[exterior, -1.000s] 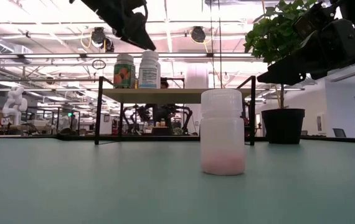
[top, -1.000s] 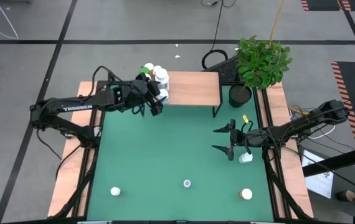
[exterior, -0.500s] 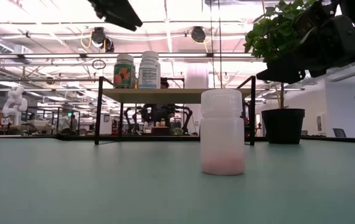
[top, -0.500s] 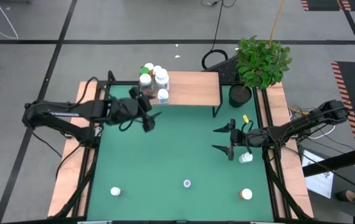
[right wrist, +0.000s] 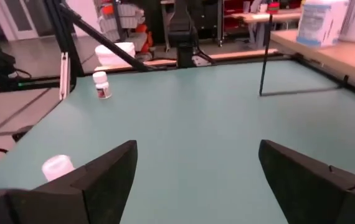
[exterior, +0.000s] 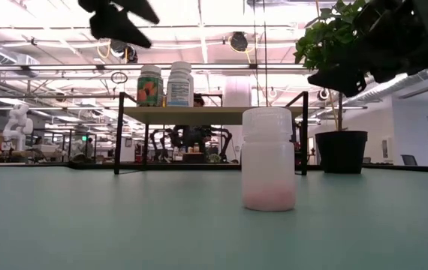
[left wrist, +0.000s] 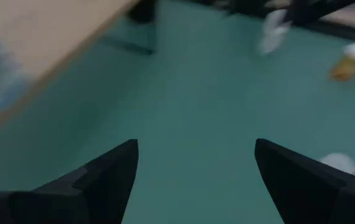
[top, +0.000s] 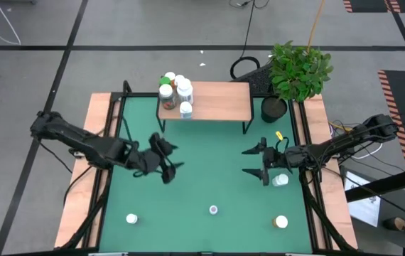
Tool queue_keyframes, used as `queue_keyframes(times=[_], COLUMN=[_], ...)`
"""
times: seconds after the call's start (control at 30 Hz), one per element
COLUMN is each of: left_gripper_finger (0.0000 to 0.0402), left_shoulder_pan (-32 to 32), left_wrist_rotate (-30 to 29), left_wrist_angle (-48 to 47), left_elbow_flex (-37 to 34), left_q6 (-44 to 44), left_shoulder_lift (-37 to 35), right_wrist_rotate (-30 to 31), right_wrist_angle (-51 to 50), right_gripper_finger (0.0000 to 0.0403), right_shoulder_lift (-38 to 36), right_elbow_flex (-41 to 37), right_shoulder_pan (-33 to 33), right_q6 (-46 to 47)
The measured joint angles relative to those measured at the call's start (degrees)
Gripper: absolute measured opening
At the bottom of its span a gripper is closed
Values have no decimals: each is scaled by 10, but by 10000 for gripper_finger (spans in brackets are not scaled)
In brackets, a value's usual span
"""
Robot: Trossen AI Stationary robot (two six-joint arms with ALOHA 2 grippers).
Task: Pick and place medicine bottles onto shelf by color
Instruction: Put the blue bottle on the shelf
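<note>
1. Overhead, the left gripper (top: 165,161) hangs released and empty over the green bench (top: 209,178) at centre left of the frame.
2. At centre right, the right gripper (top: 258,161) also stands spread wide, holding nothing, a white bottle (top: 280,180) just beside its arm.
3. Six medicine bottles (top: 174,89) cluster on the left end of the shelf (top: 217,102) near the top centre.
4. Three more bottles (top: 213,210) sit apart along the lower edge.
</note>
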Motion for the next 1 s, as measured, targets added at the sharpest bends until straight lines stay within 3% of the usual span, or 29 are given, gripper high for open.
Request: queue_keyframes(times=[0.17,0.3,0.47,0.63,0.83,1.0], left_gripper_finger=[324,324,324,324,324,324], left_shoulder_pan=[-33,-45,-47,-43,-40,-21], left_wrist_rotate=[14,17,19,21,51,54], left_wrist_angle=[204,316,425,541,646,675], left_elbow_flex=[-51,-59,-59,-59,-58,-54], left_q6=[48,101,127,143,155,169], left_shoulder_lift=[60,119,193,263,331,367], right_wrist_rotate=[0,7,92,137,135,95], right_wrist_angle=[-26,-129,-307,-415,-496,-642], right_gripper_finger=[309,293,276,274,274,274], right_shoulder_lift=[0,0,14,38,83,108], right_elbow_flex=[1,51,142,210,262,307], right_shoulder_pan=[21,73,160,226,289,325], right_q6=[49,91,141,191,229,311])
